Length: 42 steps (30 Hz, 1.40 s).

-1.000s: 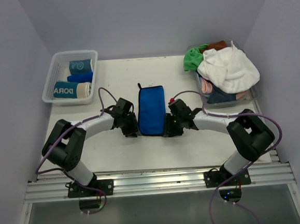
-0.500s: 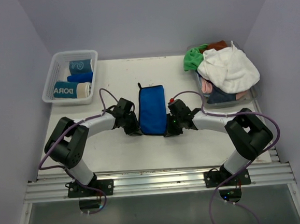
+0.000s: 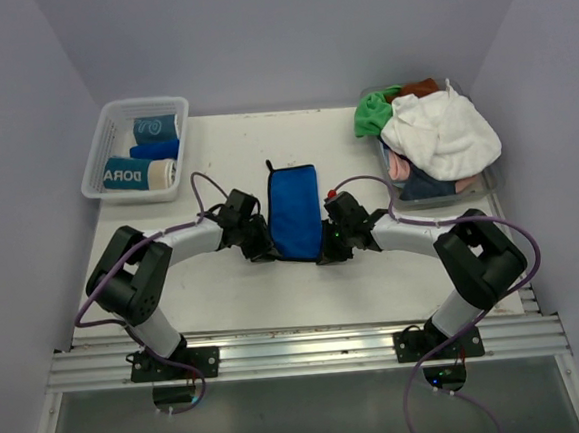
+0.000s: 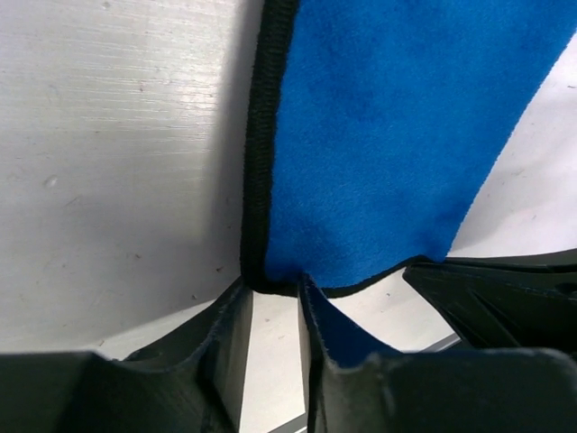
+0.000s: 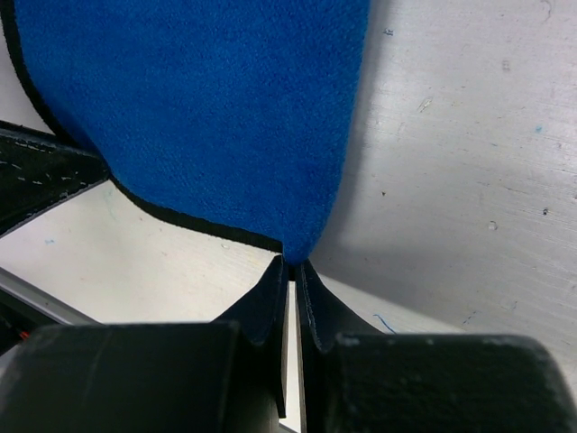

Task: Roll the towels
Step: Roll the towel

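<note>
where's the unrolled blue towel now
In the top view, the blue towel lies flat mid-table, between the left tool and right tool at its near corners.

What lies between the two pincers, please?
The flat blue towel spans it, one near corner at the left pincer, the other at the right pincer; the top view shows this.

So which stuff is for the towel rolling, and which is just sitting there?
For the job:
- blue towel, flat on the table
- right pincer, nipping one near corner of it
- left pincer, at the other near corner
- rolled towels
- towel pile, not rolled yet

Just lying about:
- mesh basket
- clear bin
- table
</note>
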Tool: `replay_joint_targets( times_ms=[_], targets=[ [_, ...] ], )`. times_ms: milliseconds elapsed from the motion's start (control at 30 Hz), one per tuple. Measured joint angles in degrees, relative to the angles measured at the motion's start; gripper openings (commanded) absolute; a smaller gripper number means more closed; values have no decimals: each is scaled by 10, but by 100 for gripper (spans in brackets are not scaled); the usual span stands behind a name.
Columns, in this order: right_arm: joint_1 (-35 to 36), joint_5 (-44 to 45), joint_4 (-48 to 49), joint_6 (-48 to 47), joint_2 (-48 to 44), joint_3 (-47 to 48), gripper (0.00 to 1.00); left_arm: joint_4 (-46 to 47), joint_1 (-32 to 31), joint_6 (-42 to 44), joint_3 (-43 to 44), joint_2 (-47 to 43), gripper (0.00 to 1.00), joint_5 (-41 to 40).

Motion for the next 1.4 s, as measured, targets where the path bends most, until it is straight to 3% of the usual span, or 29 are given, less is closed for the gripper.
replay_joint_targets(
  times_ms=[200, 333, 633, 1100, 1400],
  targets=[
    [0, 0, 0, 0, 0, 0, 1, 4, -2, -4, 2, 0, 37, 2],
    [0, 0, -2, -1, 0, 0, 0, -3, -3, -4, 2, 2, 0, -9],
    [1, 14, -17, -10, -11, 9, 0, -47, -5, 4, 25, 3, 0, -33],
    [-8, 60, -84, -61, -11, 108, 0, -127, 3, 21, 116, -3, 0, -55],
    [-42, 56, -100, -82, 53, 183, 0, -143, 20, 38, 205, 47, 0, -49]
  ],
)
